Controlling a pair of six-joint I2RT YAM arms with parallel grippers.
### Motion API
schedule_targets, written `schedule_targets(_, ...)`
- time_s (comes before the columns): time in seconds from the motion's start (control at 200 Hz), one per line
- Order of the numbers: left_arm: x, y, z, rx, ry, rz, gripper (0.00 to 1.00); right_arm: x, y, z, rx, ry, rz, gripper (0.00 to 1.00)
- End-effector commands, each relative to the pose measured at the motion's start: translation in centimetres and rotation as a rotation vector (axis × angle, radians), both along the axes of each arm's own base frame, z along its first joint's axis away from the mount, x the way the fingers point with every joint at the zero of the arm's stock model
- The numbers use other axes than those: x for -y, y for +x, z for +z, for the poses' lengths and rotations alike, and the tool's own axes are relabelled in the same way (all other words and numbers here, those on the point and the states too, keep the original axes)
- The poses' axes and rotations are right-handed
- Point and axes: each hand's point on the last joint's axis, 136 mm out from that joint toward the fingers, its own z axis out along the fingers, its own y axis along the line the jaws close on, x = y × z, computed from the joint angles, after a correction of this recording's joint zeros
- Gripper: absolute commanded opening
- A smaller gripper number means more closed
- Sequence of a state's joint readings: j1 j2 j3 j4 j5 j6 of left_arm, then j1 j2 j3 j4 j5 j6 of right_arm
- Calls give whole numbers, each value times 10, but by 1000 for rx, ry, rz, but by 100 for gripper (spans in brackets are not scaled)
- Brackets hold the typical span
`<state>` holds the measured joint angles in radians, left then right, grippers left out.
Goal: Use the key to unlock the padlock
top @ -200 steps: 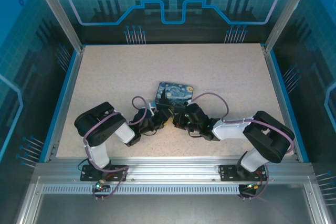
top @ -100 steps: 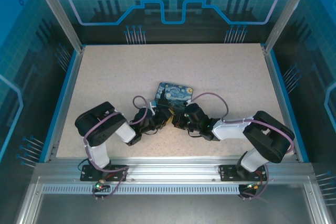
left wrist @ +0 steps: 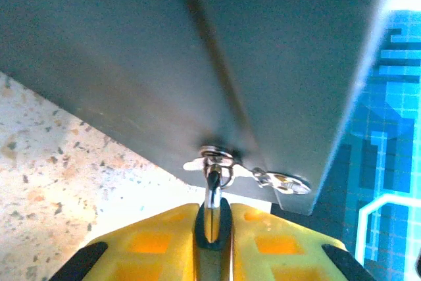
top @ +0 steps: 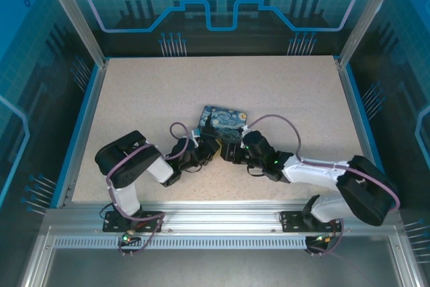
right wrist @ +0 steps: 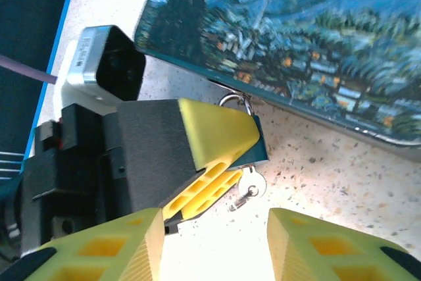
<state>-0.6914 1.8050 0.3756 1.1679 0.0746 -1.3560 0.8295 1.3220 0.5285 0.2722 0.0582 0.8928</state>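
Bases of both arms sat at the 6 o'clock edge of the table (top: 134, 99) in the top external view, and both arms reached toward its centre.

1. Right gripper (top: 227, 153): open. In the right wrist view its two yellow fingers (right wrist: 99, 255) stood well apart at the 6 o'clock edge of the picture, with nothing between them. It pointed toward 9 o'clock in the top view, near the left gripper and apart from it.

2. Left gripper (top: 207, 150): closed on the padlock (right wrist: 260, 149). In the left wrist view the two yellow pads (left wrist: 158, 241) pressed together at 6 o'clock, with the dark lock body clamped between them and the metal shackle (left wrist: 212, 195) rising from the seam toward 12 o'clock.

3. Padlock position: held in the left fingertips, at the near edge of the tin (right wrist: 316, 44). The shackle met a small metal fitting (left wrist: 214, 159) on the tin's side wall; whether it passed through that fitting could not be told.

4. Key (right wrist: 250, 187): a small silver piece with a round head, at 6 o'clock of the lock body and touching or just beside it. Whether it was seated in the keyway could not be told.

5. Tin: lay flat on the table at 12 o'clock of both grippers, starry-night print facing up.
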Motion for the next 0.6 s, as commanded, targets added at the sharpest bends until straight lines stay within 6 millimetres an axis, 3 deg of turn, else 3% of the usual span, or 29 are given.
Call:
schedule_targets(0.0,5,3,18,55,-21,-7,11,24,-3,1,145,-198,90,47)
schedule_targets(0.175,2,1,21,59,-21,-3,11,33,-6,51,484,-323,244,53)
schedule_targets(0.31,2,1,20,60,-24,-2,11,35,-11,72,669,-408,345,57)
schedule_targets(0.45,2,1,20,61,-30,-2,11,29,-22,67,847,-591,536,59)
schedule_targets(0.595,2,1,21,60,-33,-4,11,25,-28,40,995,-883,718,61)
